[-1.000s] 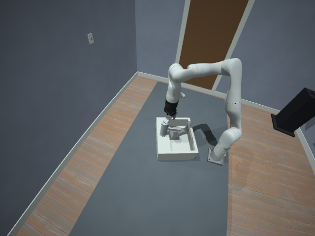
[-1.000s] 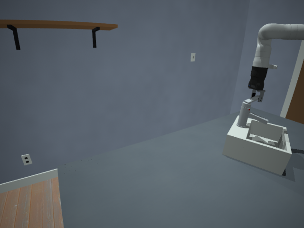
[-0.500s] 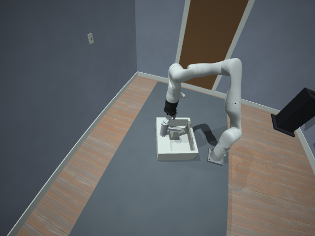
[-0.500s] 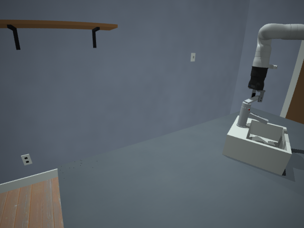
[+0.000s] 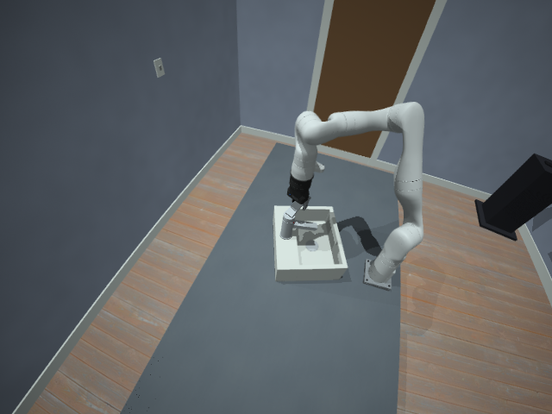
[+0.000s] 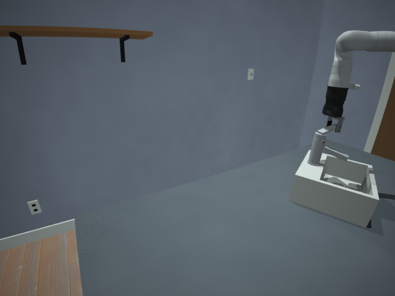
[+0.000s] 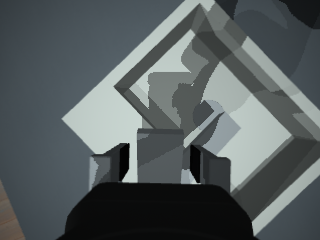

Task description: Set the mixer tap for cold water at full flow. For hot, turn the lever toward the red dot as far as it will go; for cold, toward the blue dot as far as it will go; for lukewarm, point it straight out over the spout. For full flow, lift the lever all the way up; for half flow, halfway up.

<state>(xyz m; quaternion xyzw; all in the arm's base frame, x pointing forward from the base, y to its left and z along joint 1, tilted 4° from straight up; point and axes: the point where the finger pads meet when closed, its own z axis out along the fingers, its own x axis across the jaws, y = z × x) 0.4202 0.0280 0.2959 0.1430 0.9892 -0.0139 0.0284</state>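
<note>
A grey mixer tap [image 5: 285,229] stands on the back left rim of a white sink basin [image 5: 310,244]; it also shows in the exterior view [image 6: 315,148]. Its flat lever [image 6: 326,129] sits on top of the tap body, and a red dot [image 6: 323,142] marks the body's side. The spout [image 6: 335,153] reaches out over the bowl. My gripper [image 6: 334,124] points straight down over the lever's outer end. It is open, and in the wrist view the lever [image 7: 160,152] lies between the two fingers without being clamped. No blue dot is in view.
The sink sits on a grey mat. The arm's base plate [image 5: 378,278] stands just right of the sink. A black box [image 5: 517,196] stands at the far right by the wall. A brown door [image 5: 370,71] is behind the arm.
</note>
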